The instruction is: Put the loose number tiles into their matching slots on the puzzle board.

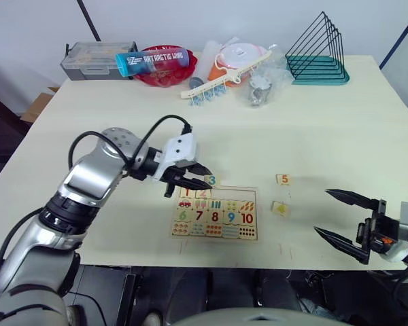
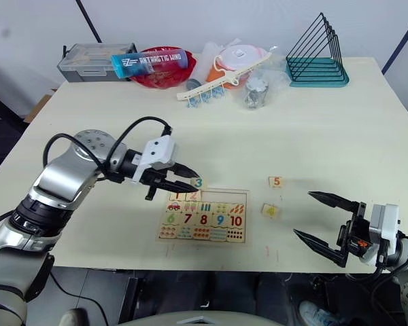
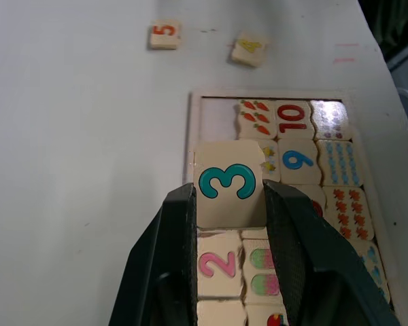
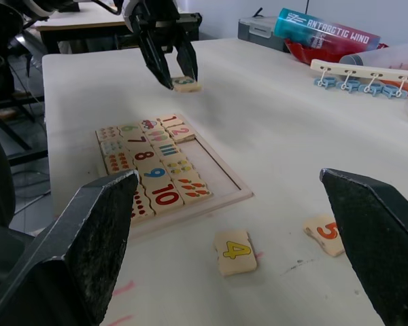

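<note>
The puzzle board (image 1: 215,216) lies near the table's front edge, with tiles 1 and 2 (image 3: 217,264) seated in its top row of slots (image 3: 219,117). My left gripper (image 1: 196,179) is shut on the tile with a teal 3 (image 3: 227,182) and holds it just above the board's top edge, over the row of slots. Two loose tiles lie on the table right of the board: the 5 tile (image 1: 283,179) and the yellow 4 tile (image 1: 280,208), the latter askew. My right gripper (image 1: 340,216) hangs open near the front right, apart from both tiles.
Along the back edge stand a grey box (image 1: 95,60), a blue can (image 1: 153,60) across a red bowl (image 1: 164,69), a white-lidded orange container (image 1: 239,58), a white clip rack (image 1: 221,83), a plastic bag (image 1: 262,88) and a teal wire rack (image 1: 317,51).
</note>
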`<control>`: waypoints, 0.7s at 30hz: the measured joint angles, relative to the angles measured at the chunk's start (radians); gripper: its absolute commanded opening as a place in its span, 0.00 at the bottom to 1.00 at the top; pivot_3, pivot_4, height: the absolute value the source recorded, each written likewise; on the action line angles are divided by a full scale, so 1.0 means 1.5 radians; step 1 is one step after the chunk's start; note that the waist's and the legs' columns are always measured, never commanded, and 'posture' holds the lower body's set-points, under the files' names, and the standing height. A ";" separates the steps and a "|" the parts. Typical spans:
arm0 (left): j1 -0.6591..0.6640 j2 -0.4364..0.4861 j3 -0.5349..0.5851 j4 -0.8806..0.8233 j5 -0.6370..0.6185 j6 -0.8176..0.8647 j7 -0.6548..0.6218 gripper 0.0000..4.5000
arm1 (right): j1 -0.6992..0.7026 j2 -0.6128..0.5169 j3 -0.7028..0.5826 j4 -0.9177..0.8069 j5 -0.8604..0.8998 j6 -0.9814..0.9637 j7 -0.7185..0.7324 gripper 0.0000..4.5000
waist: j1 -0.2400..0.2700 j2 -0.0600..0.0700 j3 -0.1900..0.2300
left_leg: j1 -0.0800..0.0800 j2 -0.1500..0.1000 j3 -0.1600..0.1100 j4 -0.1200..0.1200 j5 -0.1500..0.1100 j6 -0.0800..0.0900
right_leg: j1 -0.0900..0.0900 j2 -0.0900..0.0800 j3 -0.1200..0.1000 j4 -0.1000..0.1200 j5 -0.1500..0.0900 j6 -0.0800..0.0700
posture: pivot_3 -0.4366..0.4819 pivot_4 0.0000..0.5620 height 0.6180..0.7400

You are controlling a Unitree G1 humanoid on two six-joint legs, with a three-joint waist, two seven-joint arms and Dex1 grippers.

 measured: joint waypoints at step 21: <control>-0.116 -0.070 -0.177 0.026 0.166 0.115 -0.007 0.21 | 0.000 0.013 0.012 -0.016 -0.025 -0.026 -0.038 1.00 | 0.001 0.000 0.000 | 0.000 0.000 0.000 0.001 0.000 0.000 | 0.000 0.000 0.000 0.001 0.000 0.000 | 0.48 0.27 1.00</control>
